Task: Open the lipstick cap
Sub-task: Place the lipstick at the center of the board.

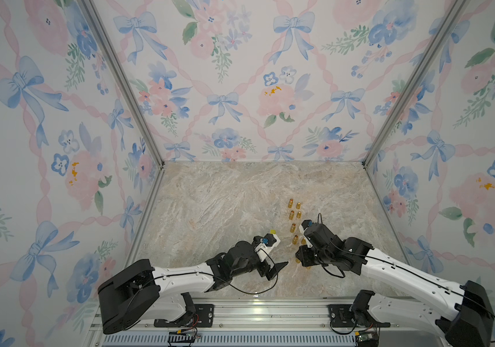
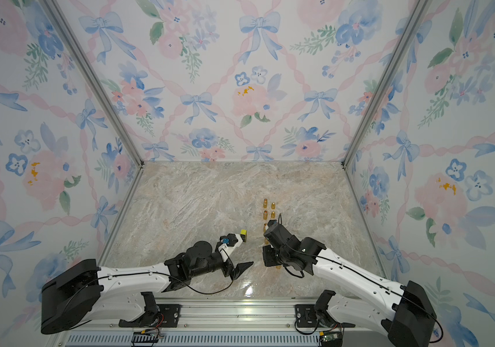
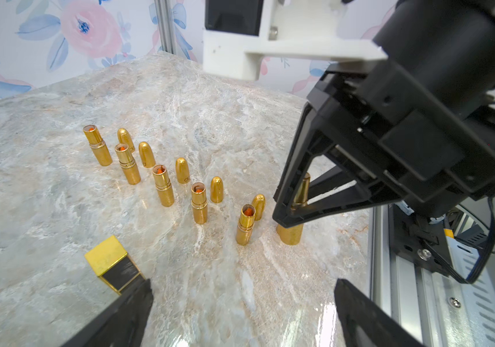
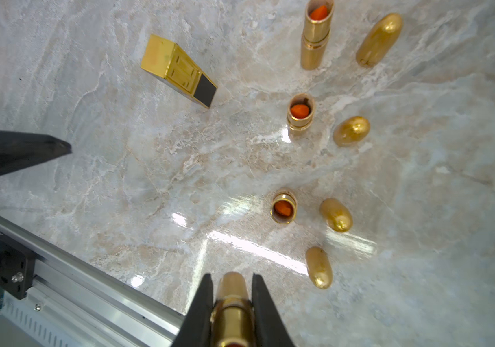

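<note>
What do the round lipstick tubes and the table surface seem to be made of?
Round lipstick tubes: probably metal or metallised plastic, polished gold, with sharp highlights.
Table surface: glossy, marble-looking, with veins and lamp reflections; stone or printed laminate, unclear.

Beige marble-look tabletop (image 1: 210,204), closed in on three sides by walls (image 1: 225,75) papered with blue bows and pink flowers; aluminium posts (image 1: 120,78) at the back corners, slotted metal rail (image 1: 270,312) along the front edge; square gold-and-black case (image 3: 111,264) standing on the marble

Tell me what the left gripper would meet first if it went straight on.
Probably the held lipstick in the right gripper, though the open lipstick beside it lies near that line; depth is unclear.
</note>
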